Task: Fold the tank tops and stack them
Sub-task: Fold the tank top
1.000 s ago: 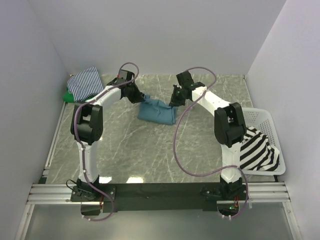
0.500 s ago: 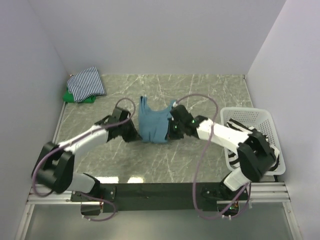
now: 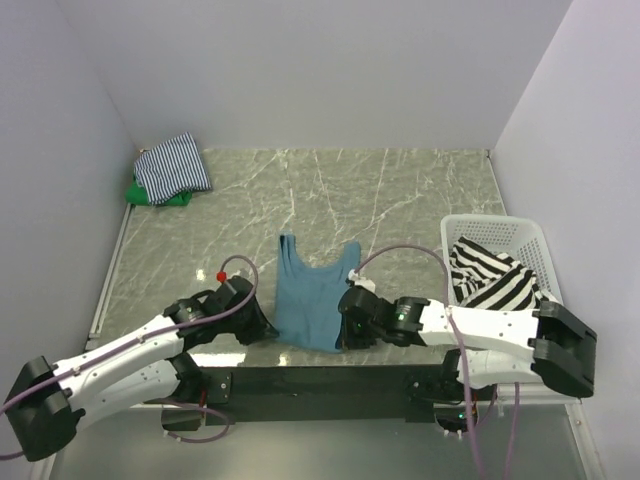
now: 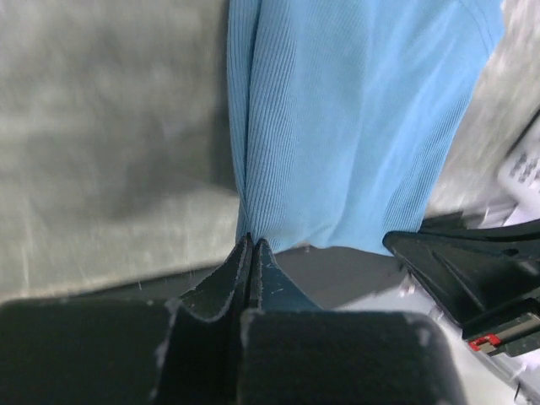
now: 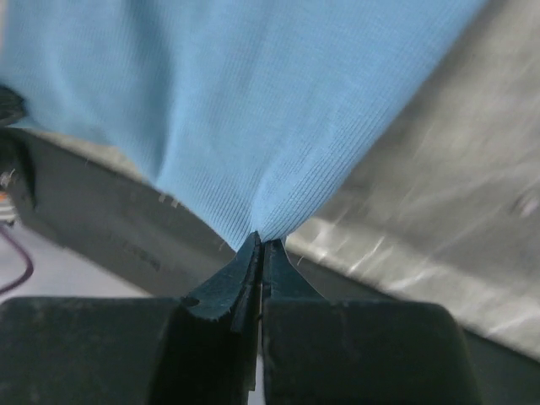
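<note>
We've got the teal-blue tank top spread out pretty flat on the table, sitting around the middle of the near edge, with the straps pointing toward the far edge and the hem right down at the near edge. The left gripper is pinched tight on the hem's left corner, and the wrist view shows the ribbed cloth puckering straight into its closed fingertips. Same deal on the other side: the right gripper is clamped on the hem's right corner, with the fabric gathering to a little point between its fingers. Both arms lie low and stretched out along the near edge, one on each side of the top. Over in the far left corner we see the thin navy-white striped tank top folded on top of the green tank top, which only peeks out underneath. The bold black-white striped tank top is bunched up in the white basket by the right edge, lying within the basket's rim.
</note>
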`<state>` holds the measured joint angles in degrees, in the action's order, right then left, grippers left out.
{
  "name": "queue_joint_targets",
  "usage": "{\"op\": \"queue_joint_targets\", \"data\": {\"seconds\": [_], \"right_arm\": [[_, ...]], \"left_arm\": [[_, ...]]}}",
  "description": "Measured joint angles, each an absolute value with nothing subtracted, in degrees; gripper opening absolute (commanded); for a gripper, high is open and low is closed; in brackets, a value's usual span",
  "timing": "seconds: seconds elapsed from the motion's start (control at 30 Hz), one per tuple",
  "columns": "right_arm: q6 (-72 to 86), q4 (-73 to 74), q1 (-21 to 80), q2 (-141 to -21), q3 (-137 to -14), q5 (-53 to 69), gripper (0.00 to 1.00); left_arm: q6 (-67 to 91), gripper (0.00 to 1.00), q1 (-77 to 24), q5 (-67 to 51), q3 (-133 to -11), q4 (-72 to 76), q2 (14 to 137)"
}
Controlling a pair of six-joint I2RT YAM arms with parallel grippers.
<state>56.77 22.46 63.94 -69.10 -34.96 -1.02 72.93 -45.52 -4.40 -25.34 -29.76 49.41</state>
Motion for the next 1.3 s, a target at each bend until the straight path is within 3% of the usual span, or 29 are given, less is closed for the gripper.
{"op": "queue_joint_targets", "data": {"seconds": [0.17, 0.33, 0.8, 1.3], "right_arm": [[61.6, 27.3, 69.4, -63.9, -36.0, -3.8, 0.00], [60.2, 32.8, 65.6, -63.0, -43.3, -7.4, 0.00], [44.0, 31.7, 43.7, -79.6, -59.2, -3.6, 0.00], [36.0, 29.1, 29.0, -93.6, -70.4, 7.1, 0.00]], "left_arm": [[76.4, 0.01, -52.5, -1.0, -28.6, -36.5, 46.3], [75.2, 0.01, -52.7, 3.7, -39.7, -40.0, 49.9], [59.1, 0.01, -32.2, 0.6, -59.9, -32.2, 76.7], [54.7, 0.01, -24.1, -8.4, -82.0, -27.8, 100.7]]}}
